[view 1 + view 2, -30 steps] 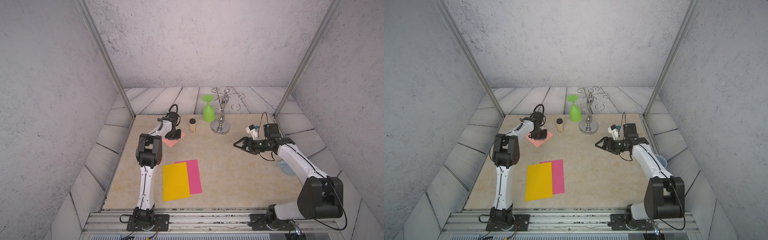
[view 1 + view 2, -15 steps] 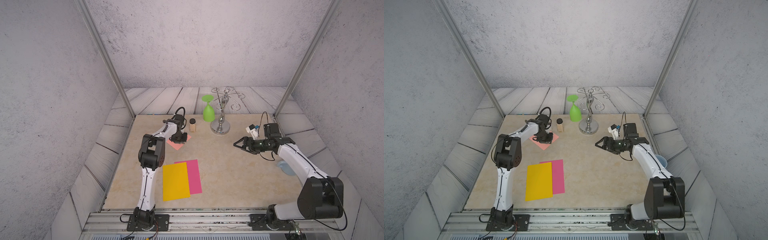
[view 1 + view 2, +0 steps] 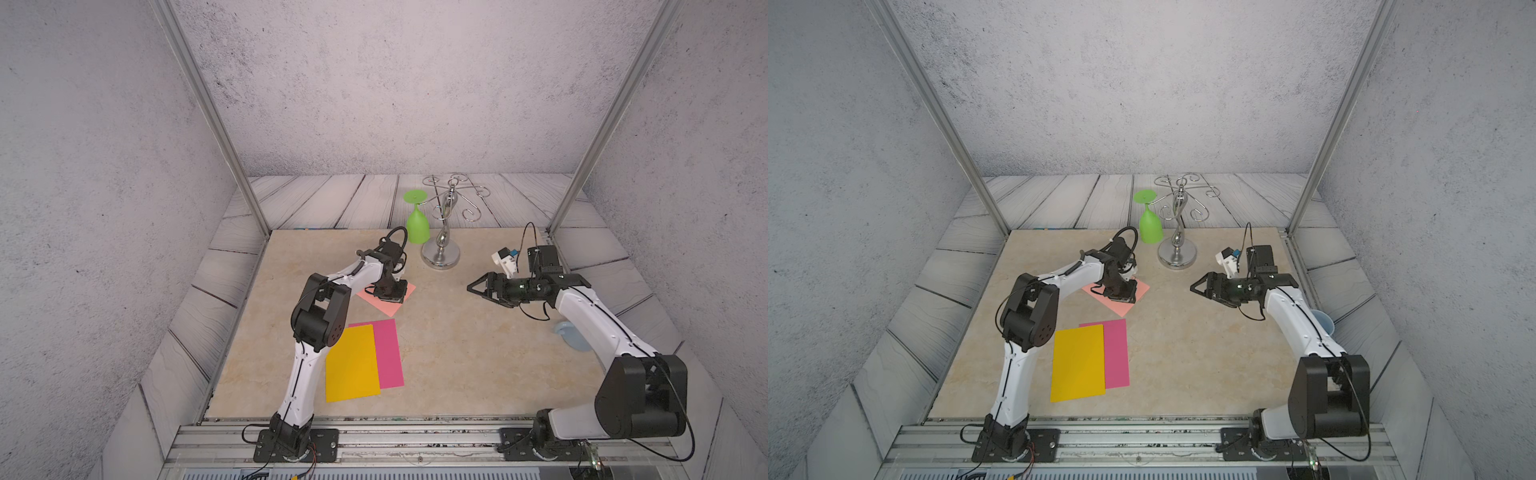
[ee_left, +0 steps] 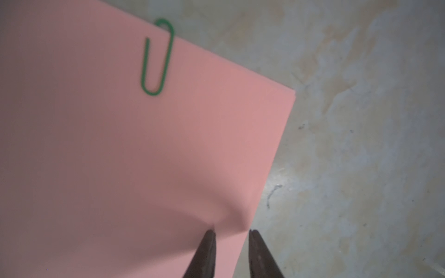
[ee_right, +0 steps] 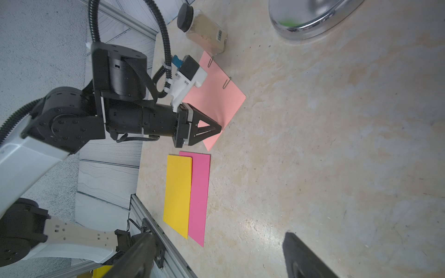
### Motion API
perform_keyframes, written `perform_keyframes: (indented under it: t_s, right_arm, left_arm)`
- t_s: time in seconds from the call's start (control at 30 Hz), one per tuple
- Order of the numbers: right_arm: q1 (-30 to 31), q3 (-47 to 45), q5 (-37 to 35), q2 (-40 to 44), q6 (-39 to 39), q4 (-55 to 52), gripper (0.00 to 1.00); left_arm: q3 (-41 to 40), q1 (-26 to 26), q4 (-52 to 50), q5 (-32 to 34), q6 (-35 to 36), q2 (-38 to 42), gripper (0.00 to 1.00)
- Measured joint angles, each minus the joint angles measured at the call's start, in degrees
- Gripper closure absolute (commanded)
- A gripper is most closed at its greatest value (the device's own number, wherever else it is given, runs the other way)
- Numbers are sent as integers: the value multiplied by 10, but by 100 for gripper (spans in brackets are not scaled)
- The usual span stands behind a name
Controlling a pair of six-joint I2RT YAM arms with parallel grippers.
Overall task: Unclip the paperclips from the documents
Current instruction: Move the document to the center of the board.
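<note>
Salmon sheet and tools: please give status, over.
Left tool pinching edge of salmon sheet; right tool open, empty. Two paperclips clipped on. Spice jar near clipped edge.

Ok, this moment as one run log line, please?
left gripper: pinching pink sheet edge | right gripper: open, empty | clips: two on sheet

No legible text; barcode (image 5: 219, 36) on jar (image 5: 202, 26)

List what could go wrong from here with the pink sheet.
The left fingers pucker the pink sheet at its edge; pulling may crease or tear it.
The green paperclip sits far from that pinch, so the sheet may slide rather than unclip.
The spice jar stands close and could tip.
</note>
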State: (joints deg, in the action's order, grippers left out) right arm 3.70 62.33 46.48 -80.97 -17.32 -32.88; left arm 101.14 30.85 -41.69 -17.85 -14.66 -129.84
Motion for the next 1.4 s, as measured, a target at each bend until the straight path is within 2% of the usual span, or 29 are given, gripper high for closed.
perform_keyframes:
  t_s: [0.17, 0.37, 0.57, 0.67, 0.8, 0.93, 1.07, 1.17, 1.27, 1.4]
  right_arm:
    - [0, 0, 0, 0, 0, -1, 16]
    - [0, 0, 0, 0, 2, -7, 16]
    - [0, 3, -10, 20, 12, -24, 16]
    - [0, 4, -27, 36, 16, -31, 15]
    - [0, 4, -51, 65, 15, -31, 15]
    - [0, 0, -73, 80, 12, -25, 15]
    - [-1, -10, -86, 80, 8, -20, 16]
    - [-1, -16, -89, 80, 4, -18, 15]
    - [-1, -19, -89, 80, 0, -13, 15]
    - [-1, -20, -89, 80, 0, -11, 15]
  left_arm:
    - [32, 42, -3, -23, -9, -21, 72]
    - [34, 88, -6, -49, -13, -24, 73]
    - [-8, 130, 0, -75, -12, -2, 73]
    - [-42, 141, -9, -93, -6, 19, 69]
    - [-89, 148, -20, -98, 6, 54, 52]
    - [-128, 149, -25, -94, 5, 107, 46]
    - [-136, 146, -15, -65, 0, 171, 49]
    - [-131, 135, -9, -17, -11, 200, 53]
    - [-116, 120, -10, 38, -16, 188, 55]
    - [-85, 109, -15, 104, -15, 132, 56]
